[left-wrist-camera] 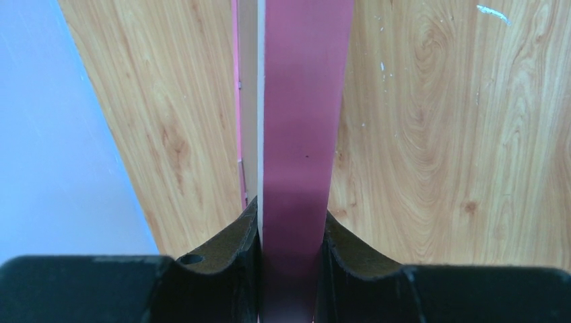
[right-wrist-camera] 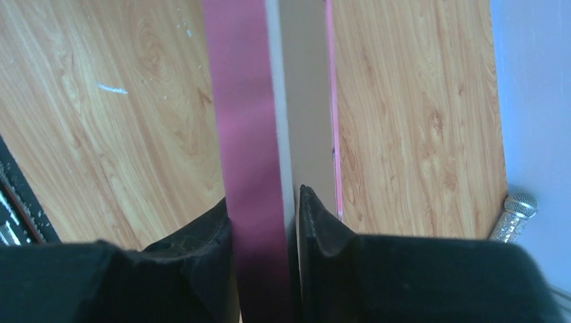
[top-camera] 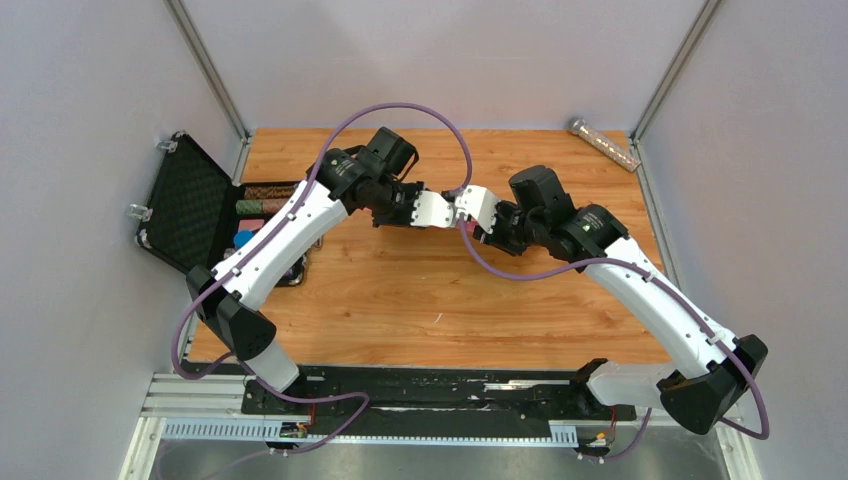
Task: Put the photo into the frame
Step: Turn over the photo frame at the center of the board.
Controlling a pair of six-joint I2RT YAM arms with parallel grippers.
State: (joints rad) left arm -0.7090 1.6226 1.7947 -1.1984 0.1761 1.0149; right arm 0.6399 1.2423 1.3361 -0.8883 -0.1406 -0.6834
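Observation:
The frame is seen edge-on as a pink rail in the left wrist view (left-wrist-camera: 303, 101) and in the right wrist view (right-wrist-camera: 242, 101), above the wooden table. My left gripper (left-wrist-camera: 291, 229) is shut on this rail, one finger on each side. My right gripper (right-wrist-camera: 264, 215) is shut on it too. A pale beige strip (left-wrist-camera: 248, 101) (right-wrist-camera: 306, 101) and a thin pink line run alongside the rail. The photo's picture side does not show. In the top view the left gripper (top-camera: 432, 210) and right gripper (top-camera: 478, 210) meet at mid-table and hide the frame.
An open black case (top-camera: 185, 205) with coloured items in it (top-camera: 262, 205) stands at the table's left edge. A silver cylinder (top-camera: 604, 143) lies at the back right corner and also shows in the right wrist view (right-wrist-camera: 513, 215). Grey walls enclose the table.

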